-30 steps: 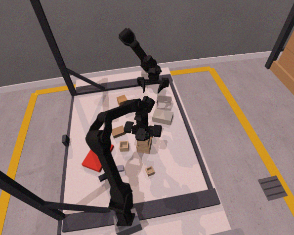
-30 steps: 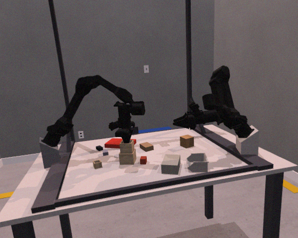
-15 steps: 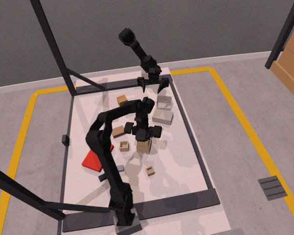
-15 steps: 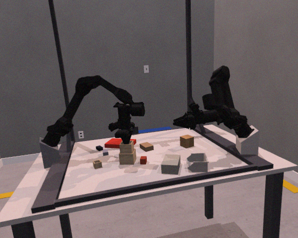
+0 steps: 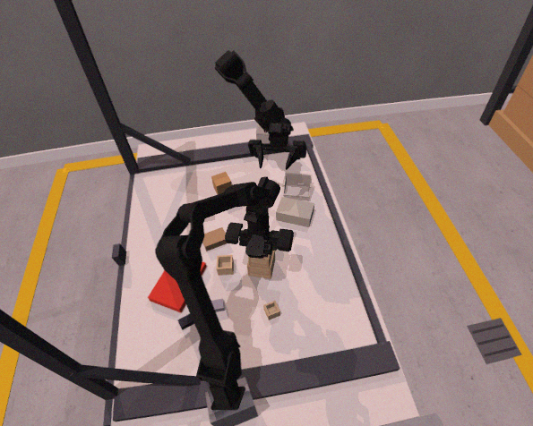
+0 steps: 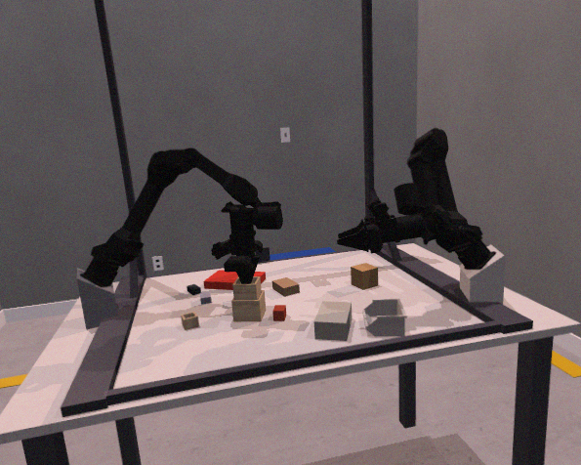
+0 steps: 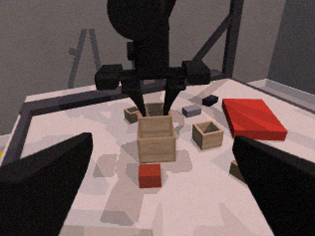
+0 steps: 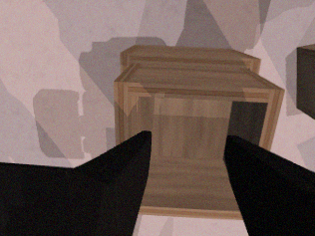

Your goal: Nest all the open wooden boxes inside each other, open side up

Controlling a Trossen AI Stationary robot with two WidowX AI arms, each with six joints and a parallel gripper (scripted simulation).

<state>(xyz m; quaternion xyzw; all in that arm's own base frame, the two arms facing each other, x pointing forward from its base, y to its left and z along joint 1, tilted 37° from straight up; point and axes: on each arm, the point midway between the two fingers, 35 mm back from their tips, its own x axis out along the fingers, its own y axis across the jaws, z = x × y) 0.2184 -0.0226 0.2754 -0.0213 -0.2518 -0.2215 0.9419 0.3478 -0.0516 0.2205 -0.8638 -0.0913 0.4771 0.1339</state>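
The largest wooden box (image 6: 249, 311) (image 7: 157, 150) stands upright on the table. A slightly smaller box (image 6: 246, 291) (image 7: 156, 128) (image 8: 189, 78) is upright over its opening, mostly above the rim. My right gripper (image 7: 155, 117) (image 8: 187, 142) has its part-open fingers down inside this upper box, at its inner side walls, and holds it from within; the fingertips are hidden in the top and exterior views. A smaller box (image 5: 225, 270) (image 7: 207, 140) stands open side up beside them. The smallest box (image 5: 271, 314) (image 6: 190, 324) is also upright. My left gripper (image 5: 273, 166) is wide open and empty at the far end.
A red cube (image 6: 279, 313) (image 7: 150, 176) is close to the stack. A red slab (image 5: 161, 293) (image 6: 219, 280) and two small dark blocks lie nearby. Two brown blocks (image 5: 220, 182) (image 5: 214, 239), a grey box (image 5: 295, 212) and a clear open container stand toward the left arm.
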